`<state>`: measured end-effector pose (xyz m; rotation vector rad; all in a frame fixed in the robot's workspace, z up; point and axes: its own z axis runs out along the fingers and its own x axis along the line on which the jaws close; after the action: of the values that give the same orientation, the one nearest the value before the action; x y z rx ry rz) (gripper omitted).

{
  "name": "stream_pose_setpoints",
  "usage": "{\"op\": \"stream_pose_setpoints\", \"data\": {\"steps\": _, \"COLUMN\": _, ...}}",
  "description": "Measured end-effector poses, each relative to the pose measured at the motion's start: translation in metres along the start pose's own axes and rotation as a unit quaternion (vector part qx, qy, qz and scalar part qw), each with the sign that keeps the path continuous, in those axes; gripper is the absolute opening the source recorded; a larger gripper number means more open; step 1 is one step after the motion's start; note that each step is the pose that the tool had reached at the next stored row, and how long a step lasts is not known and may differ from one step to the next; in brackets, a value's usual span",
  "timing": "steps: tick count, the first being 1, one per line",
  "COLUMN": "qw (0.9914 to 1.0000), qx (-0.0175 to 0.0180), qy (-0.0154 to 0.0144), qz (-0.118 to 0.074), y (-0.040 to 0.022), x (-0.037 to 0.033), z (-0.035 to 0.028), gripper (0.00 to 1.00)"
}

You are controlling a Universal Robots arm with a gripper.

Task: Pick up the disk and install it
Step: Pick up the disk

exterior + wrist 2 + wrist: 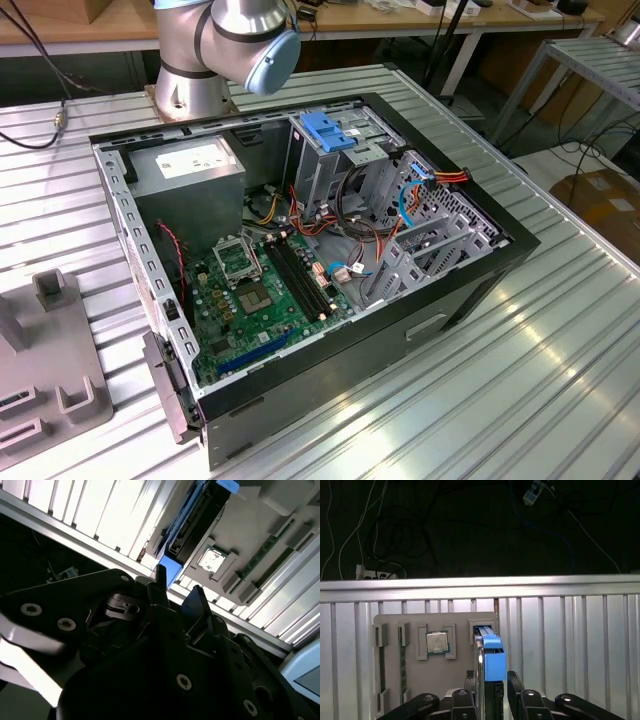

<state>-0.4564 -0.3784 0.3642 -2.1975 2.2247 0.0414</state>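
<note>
The disk (pixel 490 656), a grey metal drive with a bright blue carrier rail, stands on edge in a slot of the grey holder plate (pixel 415 677). In the second wrist view its blue end (pixel 170 568) shows just past the fingertips. My gripper (pixel 491 682) hangs above the disk, its black fingers not yet down around it. A thin gap shows at the right finger, so the gripper reads as part open above it. The disk rests in its slot. In the second wrist view the gripper (pixel 177 587) hangs over the holder's edge.
The holder plate also carries a square processor chip (pixel 437 642) and long narrow slots. An open computer case (pixel 470 285) lies on the ribbed metal table, with a tall drive cage topped by a blue bracket (pixel 326 130). The arm's base (pixel 195 85) stands behind the case.
</note>
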Motion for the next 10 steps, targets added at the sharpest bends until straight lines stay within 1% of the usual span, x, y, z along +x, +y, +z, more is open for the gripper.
{"op": "stream_pose_setpoints", "data": {"steps": 1, "qw": 0.99999, "qx": 0.0004, "qy": 0.0, "qz": -0.005, "y": 0.0, "x": 0.0, "z": 0.001, "gripper": 0.39}}
{"op": "stream_pose_setpoints", "data": {"steps": 2, "qw": 0.99998, "qx": 0.0007, "qy": 0.0001, "qz": -0.007, "y": 0.0, "x": 0.0, "z": 0.0017, "gripper": 0.45}}
{"op": "stream_pose_setpoints", "data": {"steps": 3, "qw": 0.99996, "qx": 0.001, "qy": 0.0001, "qz": -0.008, "y": 0.0, "x": 0.0001, "z": 0.0027, "gripper": 0.45}}
{"op": "stream_pose_setpoints", "data": {"steps": 5, "qw": 0.99996, "qx": 0.0016, "qy": 0.0001, "qz": -0.009, "y": 0.0, "x": 0.0002, "z": 0.0069, "gripper": 0.45}}
{"op": "stream_pose_setpoints", "data": {"steps": 10, "qw": 0.99998, "qx": 0.0017, "qy": 0.0, "qz": -0.006, "y": -0.0001, "x": 0.0006, "z": 0.0174, "gripper": 0.45}}
